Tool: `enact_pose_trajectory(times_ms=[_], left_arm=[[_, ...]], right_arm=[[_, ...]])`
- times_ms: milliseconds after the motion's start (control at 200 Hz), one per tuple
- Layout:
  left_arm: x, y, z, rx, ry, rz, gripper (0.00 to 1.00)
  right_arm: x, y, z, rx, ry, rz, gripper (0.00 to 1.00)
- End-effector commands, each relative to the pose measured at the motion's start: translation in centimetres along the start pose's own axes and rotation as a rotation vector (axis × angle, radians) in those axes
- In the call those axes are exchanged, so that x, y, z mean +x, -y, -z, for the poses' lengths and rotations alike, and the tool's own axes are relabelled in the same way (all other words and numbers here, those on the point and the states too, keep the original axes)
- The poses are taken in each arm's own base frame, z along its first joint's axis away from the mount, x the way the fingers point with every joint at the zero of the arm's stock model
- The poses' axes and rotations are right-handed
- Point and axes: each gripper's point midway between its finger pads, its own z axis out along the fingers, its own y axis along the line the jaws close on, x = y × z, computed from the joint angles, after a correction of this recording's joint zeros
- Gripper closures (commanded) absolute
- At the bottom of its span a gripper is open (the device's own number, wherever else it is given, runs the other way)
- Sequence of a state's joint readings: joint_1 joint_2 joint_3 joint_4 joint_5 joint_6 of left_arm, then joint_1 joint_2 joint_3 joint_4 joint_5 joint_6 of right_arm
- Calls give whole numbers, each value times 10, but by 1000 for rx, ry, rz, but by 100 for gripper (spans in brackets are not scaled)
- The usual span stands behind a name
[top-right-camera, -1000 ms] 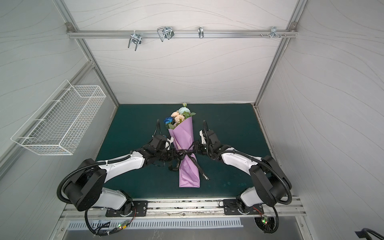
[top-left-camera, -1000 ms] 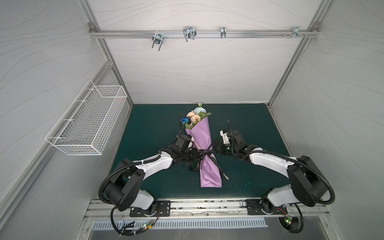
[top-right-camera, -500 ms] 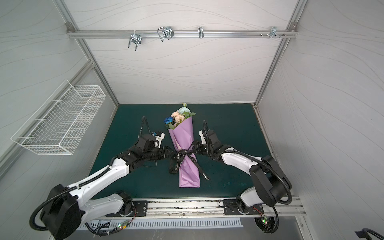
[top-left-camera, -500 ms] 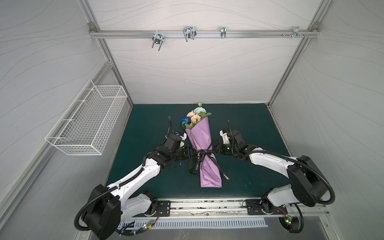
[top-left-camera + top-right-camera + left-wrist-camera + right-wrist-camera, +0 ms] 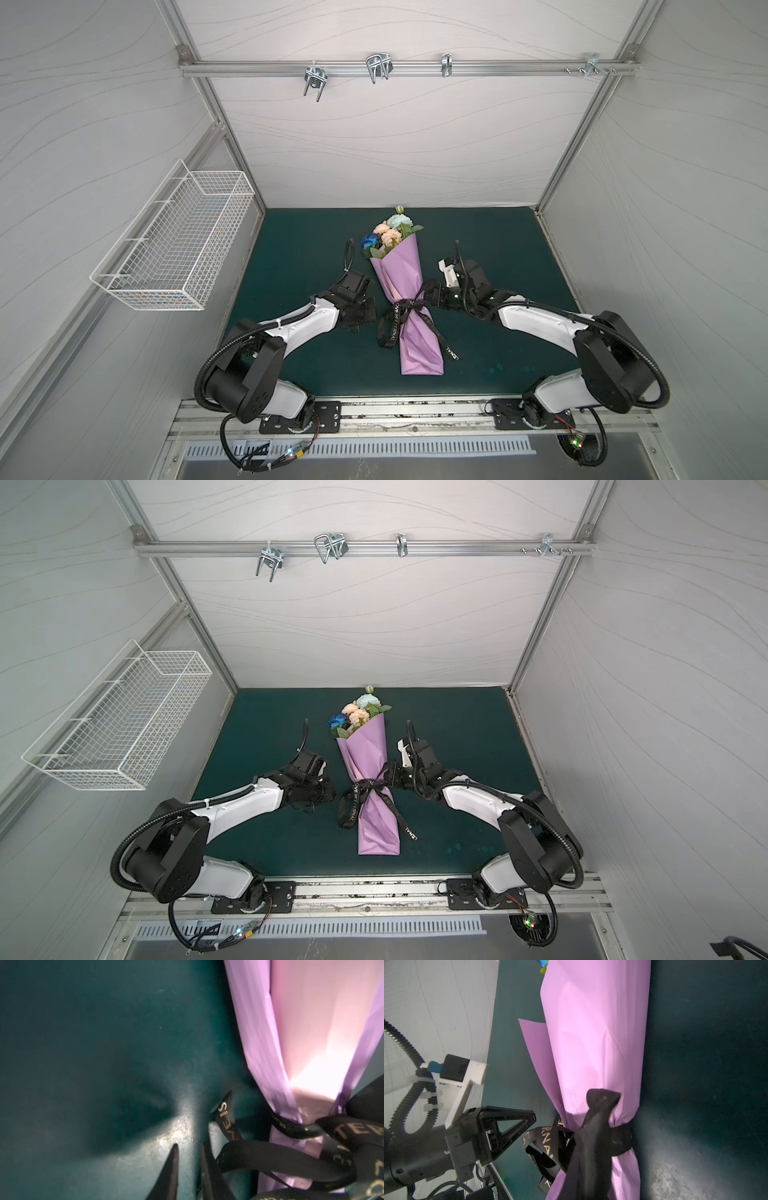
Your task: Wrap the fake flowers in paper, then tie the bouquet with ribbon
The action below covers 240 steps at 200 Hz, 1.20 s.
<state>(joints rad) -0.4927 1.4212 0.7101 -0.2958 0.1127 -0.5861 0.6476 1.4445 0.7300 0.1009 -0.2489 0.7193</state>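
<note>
- The bouquet of fake flowers (image 5: 390, 236) lies along the middle of the green mat (image 5: 299, 257). Its heads point toward the back edge, and its stems are hidden in lilac paper (image 5: 405, 274) whose foot points at the front edge.
- A black ribbon (image 5: 392, 328) is cinched round the wrap's waist, with a loop and a tail lying slack on the mat.
- The right gripper (image 5: 427, 297) is clamped shut at the knot — it looks to be pinching a strand of ribbon.
- The left gripper (image 5: 190, 1169) sits just beside the loop, jaws a little apart and empty.
- Risk: with nothing bracing the other side, a hard pull from the right could drag the whole wrap toward the right edge instead of tightening the knot.
- Risk: the left fingertips may close on mat — the ribbon lies beside them, not between.
- Risk: letting go on the right too early could loosen the knot; I cannot tell how tight it is.
</note>
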Motion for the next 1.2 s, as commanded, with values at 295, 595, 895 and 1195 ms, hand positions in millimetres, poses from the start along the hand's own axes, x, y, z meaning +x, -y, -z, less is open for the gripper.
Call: enact_pose_trajectory(times_ms=[295,595,895,1195], left_arm=[[-2,47,-20,92,0,-222,78],[10,62,-3,134,25,-316,69],[6,68,-10,92,28,-366,57],[2,83,4,146,65,-323,65]], right_arm=[[2,2,-4,-13,-6,-20,100],[2,1,-5,-17,-8,-21,100],[3,2,-7,-20,-10,-29,100],[5,6,-9,-6,-17,-22,100]])
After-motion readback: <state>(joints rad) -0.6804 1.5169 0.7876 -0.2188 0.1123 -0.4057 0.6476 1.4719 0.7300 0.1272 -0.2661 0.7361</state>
